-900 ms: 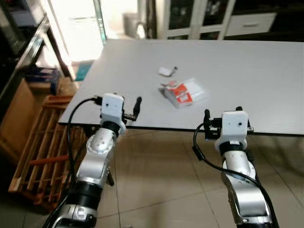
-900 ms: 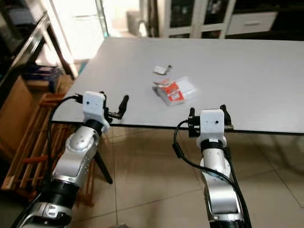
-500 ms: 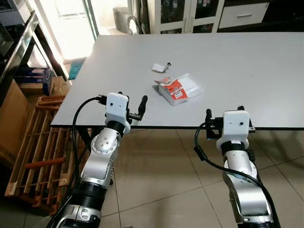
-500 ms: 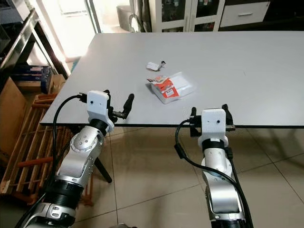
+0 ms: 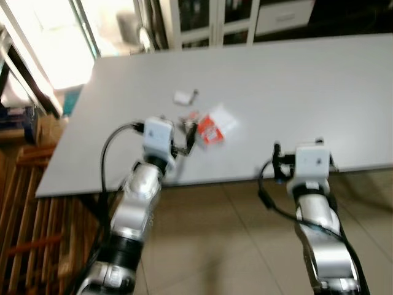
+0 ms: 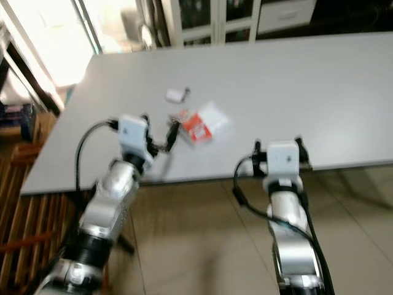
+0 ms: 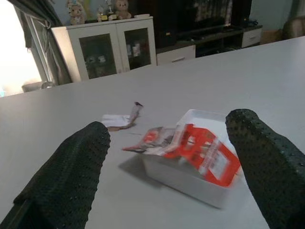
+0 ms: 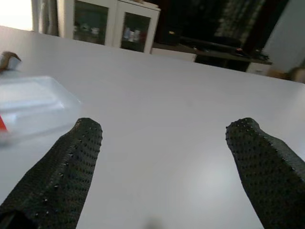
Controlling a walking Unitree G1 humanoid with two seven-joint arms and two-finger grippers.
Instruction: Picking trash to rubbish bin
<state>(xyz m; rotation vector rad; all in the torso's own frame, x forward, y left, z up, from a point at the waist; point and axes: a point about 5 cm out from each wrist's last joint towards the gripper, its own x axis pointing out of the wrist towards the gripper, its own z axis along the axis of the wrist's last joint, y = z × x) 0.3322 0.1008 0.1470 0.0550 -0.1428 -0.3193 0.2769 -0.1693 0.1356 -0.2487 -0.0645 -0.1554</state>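
Observation:
On the grey table point(image 5: 319, 80) lies a white tray-like packet with a red label point(image 5: 214, 126) point(image 7: 195, 155), and a small white scrap point(image 5: 182, 97) point(image 7: 116, 120) rests just beyond it. My left gripper point(image 5: 189, 134) point(image 7: 169, 129) is over the table's near edge, open, a short way in front of the packet and aimed at it, touching nothing. My right gripper point(image 5: 298, 147) point(image 8: 167, 131) is at the table's near edge, to the right of the packet, open and empty. Its wrist view catches the packet's clear end point(image 8: 33, 102).
White glass-door cabinets point(image 5: 215, 24) stand behind the table. A wooden slatted rack point(image 5: 24, 209) sits on the floor at the left, beside a bright doorway point(image 5: 37, 37). Tiled floor point(image 5: 233, 246) lies under the table's near edge. The head views are blurred.
The head camera has shifted and blurred. My left gripper has reached forward over the table edge, closer to the packet. The right gripper stays at the edge.

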